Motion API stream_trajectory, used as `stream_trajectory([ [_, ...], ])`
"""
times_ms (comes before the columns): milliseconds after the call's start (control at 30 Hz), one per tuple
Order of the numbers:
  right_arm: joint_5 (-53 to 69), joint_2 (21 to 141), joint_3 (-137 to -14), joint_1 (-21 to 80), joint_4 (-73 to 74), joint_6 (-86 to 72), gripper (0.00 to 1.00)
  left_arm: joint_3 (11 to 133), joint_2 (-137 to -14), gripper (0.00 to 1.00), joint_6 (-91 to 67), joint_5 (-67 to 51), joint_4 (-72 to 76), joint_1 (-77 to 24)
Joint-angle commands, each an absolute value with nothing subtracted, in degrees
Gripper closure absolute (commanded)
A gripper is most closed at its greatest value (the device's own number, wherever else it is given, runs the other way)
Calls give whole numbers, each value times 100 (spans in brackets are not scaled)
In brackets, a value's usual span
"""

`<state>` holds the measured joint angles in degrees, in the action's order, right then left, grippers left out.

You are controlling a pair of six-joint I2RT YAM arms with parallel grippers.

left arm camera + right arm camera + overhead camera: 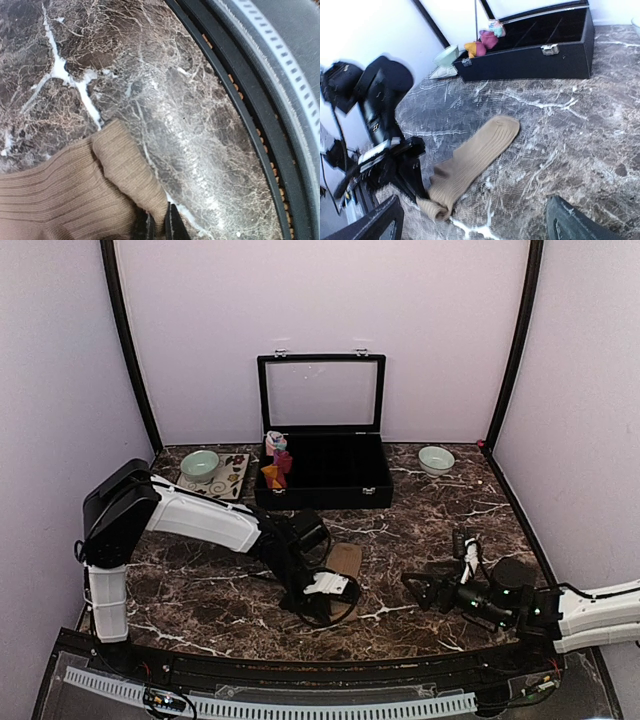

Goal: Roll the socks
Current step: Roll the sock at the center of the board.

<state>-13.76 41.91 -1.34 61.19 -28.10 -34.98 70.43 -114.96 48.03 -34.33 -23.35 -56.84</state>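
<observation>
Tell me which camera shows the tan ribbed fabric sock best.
Right wrist: the tan ribbed fabric sock shows along its whole length. Left wrist shows only its folded end, pinched by the left end effector; top external hides most under that arm.

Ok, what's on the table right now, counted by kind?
Bowls: 2
Black case: 1
Mat: 1
Tan sock: 1
Red-orange sock bundle: 1
Pink-blue sock bundle: 1
Magenta sock bundle: 1
Total: 8
</observation>
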Motion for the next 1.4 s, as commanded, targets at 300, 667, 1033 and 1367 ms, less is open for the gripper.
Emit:
stream_trajectory([
  [300, -266, 5846, -1036, 6784, -2754, -770, 15, 8184, -13308, 100, 4930, -4365, -5085, -5114],
  [667, -11, 7936, -2341, 7186, -2995, 1232, 41, 9254, -14288, 99, 5313, -4867, -6261, -4865],
  [1033, 452, 9283, -2776, 7231, -3558, 1885, 54, 9281, -14270, 99, 5196, -4659, -6178, -4852],
  [1367, 327, 9941, -2933, 7230, -3860, 1808, 67, 9186, -14178, 98, 5188, -4604, -6110, -4852],
])
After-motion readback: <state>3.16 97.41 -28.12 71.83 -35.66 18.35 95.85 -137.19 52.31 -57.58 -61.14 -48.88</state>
